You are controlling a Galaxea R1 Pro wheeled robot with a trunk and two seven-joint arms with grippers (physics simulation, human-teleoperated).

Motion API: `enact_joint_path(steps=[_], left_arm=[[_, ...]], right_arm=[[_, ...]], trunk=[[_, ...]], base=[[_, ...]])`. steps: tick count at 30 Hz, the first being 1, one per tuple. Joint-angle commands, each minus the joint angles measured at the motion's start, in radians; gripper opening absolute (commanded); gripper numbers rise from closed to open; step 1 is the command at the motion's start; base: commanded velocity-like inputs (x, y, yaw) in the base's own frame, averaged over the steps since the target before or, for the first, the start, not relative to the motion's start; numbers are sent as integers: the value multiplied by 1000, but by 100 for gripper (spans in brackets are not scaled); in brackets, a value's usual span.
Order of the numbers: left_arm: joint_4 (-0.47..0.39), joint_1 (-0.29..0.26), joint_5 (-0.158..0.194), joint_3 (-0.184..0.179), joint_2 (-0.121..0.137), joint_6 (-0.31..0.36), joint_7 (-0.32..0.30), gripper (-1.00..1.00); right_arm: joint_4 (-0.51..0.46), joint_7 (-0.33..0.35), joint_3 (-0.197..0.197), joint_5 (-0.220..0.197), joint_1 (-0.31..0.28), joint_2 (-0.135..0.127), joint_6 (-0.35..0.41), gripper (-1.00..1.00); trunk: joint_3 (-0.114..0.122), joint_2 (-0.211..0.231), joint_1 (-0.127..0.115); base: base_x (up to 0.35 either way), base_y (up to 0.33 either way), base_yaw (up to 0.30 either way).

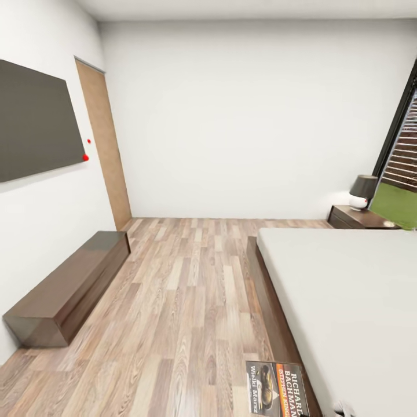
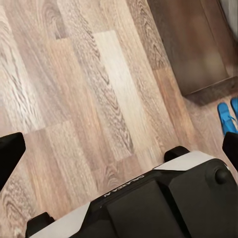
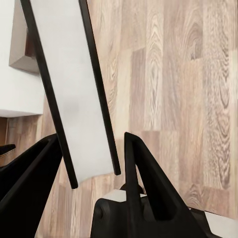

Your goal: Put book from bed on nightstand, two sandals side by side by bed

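The book [image 1: 275, 388], with its orange band and white lettering, hangs at the bottom of the head view, over the floor beside the bed's dark frame. In the right wrist view it appears edge-on as a pale slab with dark edges [image 3: 74, 89], and my right gripper [image 3: 91, 158] is shut on it. The bed [image 1: 347, 289] with its plain light mattress fills the right side. A nightstand [image 1: 356, 219] stands at the bed's far end. Two blue sandals [image 2: 227, 118] lie on the floor near a dark wood corner [image 2: 198, 44]. My left gripper [image 2: 119, 148] hangs open above the floor and the robot's base.
A long low dark cabinet [image 1: 69, 286] runs along the left wall under a dark screen [image 1: 37, 121]. A wooden door [image 1: 104, 145] is at the far left corner. A lamp [image 1: 363, 191] sits on the nightstand. Wood floor [image 1: 185, 301] stretches between cabinet and bed.
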Motion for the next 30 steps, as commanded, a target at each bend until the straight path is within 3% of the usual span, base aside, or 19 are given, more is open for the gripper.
enact_joint_path(steps=[1, 9, 30], left_arm=[[2, -1, 10, -8, 0, -4, -2, 100], [2, -1, 10, -8, 0, -4, -1, 100], [2, -1, 10, -8, -12, -4, -1, 100]], right_arm=[[-1, 3, 0, -10, -1, 0, 9, -100], [0, 2, 0, -10, -1, 0, 9, -100], [0, 2, 0, -10, -1, 0, 7, -100]], trunk=[[-2, -2, 1], [-2, -2, 1], [6, -2, 1]], base=[[0, 0, -275], [0, 0, -214], [0, 0, -7]])
